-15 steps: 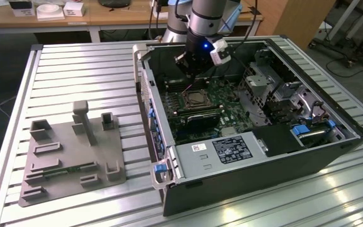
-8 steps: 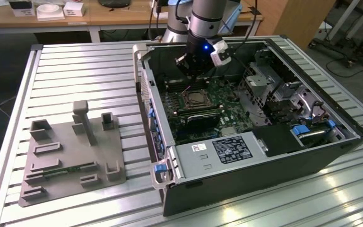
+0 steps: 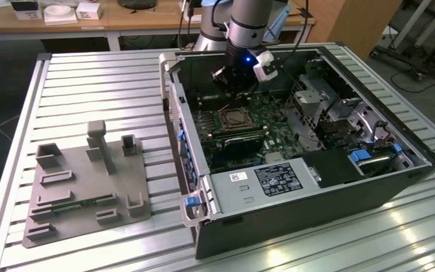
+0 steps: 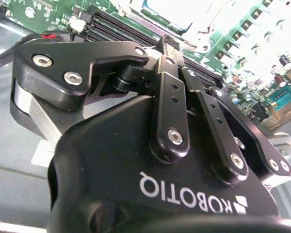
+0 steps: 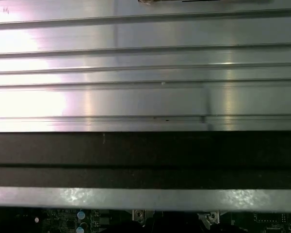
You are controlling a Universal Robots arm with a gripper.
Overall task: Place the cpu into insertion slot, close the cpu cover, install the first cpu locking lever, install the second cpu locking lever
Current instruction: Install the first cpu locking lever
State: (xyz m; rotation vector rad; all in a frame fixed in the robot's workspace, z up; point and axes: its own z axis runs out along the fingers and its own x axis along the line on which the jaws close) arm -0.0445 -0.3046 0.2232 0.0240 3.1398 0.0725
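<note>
In the exterior view the arm reaches down into an open computer case, and my gripper point(image 3: 234, 93) hangs just above the far edge of the insertion slot point(image 3: 235, 118) on the green board. The slot shows a silvery frame around a darker square. I cannot tell the cpu or the cpu cover apart there, nor the levers. In the second wrist view the gripper point(image 4: 169, 42) has its black fingers point(image 4: 168, 97) drawn together, shut, with nothing visible between them. Just beyond the tips lies the glaring bright slot point(image 4: 165, 12).
The case point(image 3: 293, 226) lies on its side on a ribbed metal table point(image 5: 136, 63), its walls enclosing the board. A grey white-labelled box point(image 3: 271, 178) fills the near end. Black memory slots point(image 4: 121, 26) run beside the socket. A grey fixture plate point(image 3: 89, 181) sits at the exterior view's left.
</note>
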